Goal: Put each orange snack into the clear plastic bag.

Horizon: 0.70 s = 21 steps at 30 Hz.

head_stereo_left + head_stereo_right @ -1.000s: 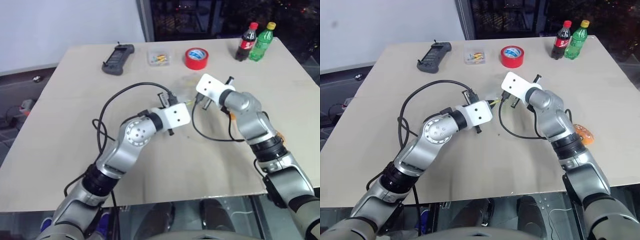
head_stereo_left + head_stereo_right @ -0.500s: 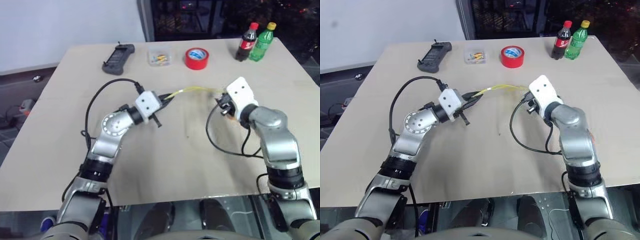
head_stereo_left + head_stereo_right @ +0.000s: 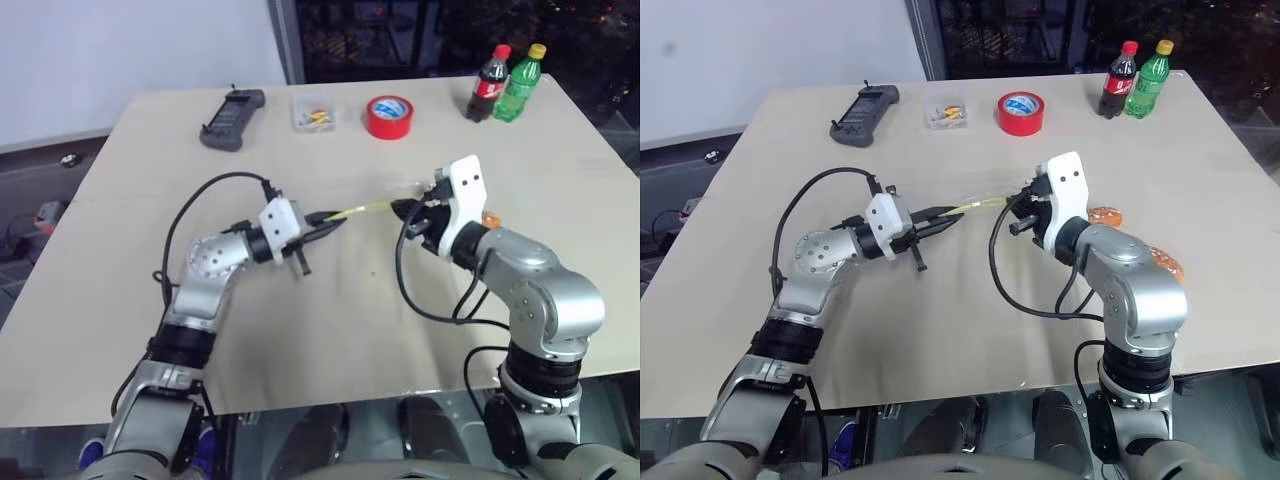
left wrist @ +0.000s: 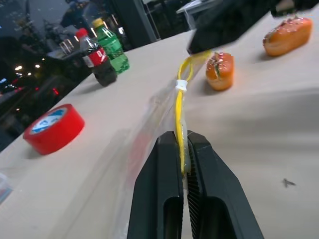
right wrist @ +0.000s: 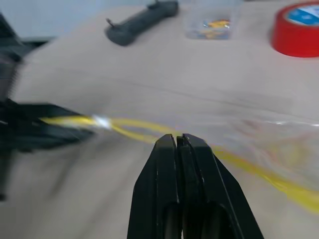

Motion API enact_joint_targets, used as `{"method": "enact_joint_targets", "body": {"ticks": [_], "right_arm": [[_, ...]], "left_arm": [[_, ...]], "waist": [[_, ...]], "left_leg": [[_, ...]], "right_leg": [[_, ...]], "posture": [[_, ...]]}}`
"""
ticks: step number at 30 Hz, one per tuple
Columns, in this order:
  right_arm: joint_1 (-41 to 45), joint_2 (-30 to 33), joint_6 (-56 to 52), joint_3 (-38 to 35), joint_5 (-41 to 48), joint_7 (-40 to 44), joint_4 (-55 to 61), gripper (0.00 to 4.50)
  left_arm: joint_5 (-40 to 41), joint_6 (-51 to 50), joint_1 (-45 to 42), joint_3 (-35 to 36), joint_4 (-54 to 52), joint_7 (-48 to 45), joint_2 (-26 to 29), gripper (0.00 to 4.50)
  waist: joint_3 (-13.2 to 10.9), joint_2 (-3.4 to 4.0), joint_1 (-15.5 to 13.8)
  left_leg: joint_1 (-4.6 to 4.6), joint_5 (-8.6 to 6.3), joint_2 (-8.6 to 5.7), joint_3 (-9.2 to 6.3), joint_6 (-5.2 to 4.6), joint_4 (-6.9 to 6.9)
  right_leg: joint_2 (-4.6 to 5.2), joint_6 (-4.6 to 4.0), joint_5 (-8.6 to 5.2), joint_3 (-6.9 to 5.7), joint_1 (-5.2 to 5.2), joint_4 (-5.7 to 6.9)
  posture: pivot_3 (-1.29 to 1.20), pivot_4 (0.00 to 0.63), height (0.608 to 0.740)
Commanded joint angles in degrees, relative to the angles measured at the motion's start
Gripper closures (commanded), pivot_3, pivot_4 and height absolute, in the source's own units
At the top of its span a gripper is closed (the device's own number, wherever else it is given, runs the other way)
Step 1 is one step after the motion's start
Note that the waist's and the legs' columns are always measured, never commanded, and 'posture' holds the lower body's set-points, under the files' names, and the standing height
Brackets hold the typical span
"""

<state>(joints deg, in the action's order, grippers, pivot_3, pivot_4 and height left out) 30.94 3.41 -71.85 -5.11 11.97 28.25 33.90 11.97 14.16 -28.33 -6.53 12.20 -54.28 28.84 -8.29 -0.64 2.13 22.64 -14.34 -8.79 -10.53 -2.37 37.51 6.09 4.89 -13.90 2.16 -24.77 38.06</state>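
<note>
The clear plastic bag (image 3: 366, 208) hangs above the table's middle, its yellow seal strip stretched between both grippers. My left gripper (image 3: 332, 221) is shut on one end of the strip (image 4: 178, 107), which runs between its fingers. My right gripper (image 3: 400, 208) is shut on the other end; in the right wrist view the strip passes under its closed fingertips (image 5: 178, 139) and the bag's film (image 5: 281, 133) trails off to the side. Two orange snacks lie on the table beyond the right gripper: one (image 3: 1103, 215) close to it, the other (image 3: 1167, 266) beside my right forearm.
Along the far edge stand a black handheld device (image 3: 233, 118), a small clear box (image 3: 316, 115) of yellow bits, a red tape roll (image 3: 390, 117), a cola bottle (image 3: 487, 84) and a green bottle (image 3: 522, 82). Black cables loop from both wrists over the table.
The grippers, close together at the bag a second ago, have drawn apart. The right one then moved in toward the left one and rolled; the left shifted only a little. The bag's strip now stretches between them.
</note>
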Motion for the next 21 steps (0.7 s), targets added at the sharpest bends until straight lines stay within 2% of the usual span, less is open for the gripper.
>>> {"method": "enact_joint_targets", "body": {"ticks": [1, 21], "right_arm": [[1.7, -0.7, -0.8, -0.6, 3.3, -1.6, 2.5, 4.36], [0.5, 2.1, 2.2, 3.7, 8.6, -6.7, -1.9, 4.36]], "left_arm": [[0.8, 0.8, 0.3, 1.8, -2.4, -0.1, 0.5, 4.50], [0.9, -1.1, 3.7, 2.4, -7.5, -0.3, 0.4, 4.50]], "waist": [[0.0, 0.01, 0.1], [0.0, 0.02, 0.3]], "left_leg": [[0.00, 0.00, 0.00, 0.00, 0.00, 0.00], [-0.01, 0.00, 0.01, 0.01, 0.00, 0.00]], "right_leg": [[0.00, 0.00, 0.00, 0.00, 0.00, 0.01], [0.00, 0.00, 0.00, 0.01, 0.00, 0.02]], "posture": [[0.00, 0.150, 0.740], [0.00, 0.150, 0.740]]}}
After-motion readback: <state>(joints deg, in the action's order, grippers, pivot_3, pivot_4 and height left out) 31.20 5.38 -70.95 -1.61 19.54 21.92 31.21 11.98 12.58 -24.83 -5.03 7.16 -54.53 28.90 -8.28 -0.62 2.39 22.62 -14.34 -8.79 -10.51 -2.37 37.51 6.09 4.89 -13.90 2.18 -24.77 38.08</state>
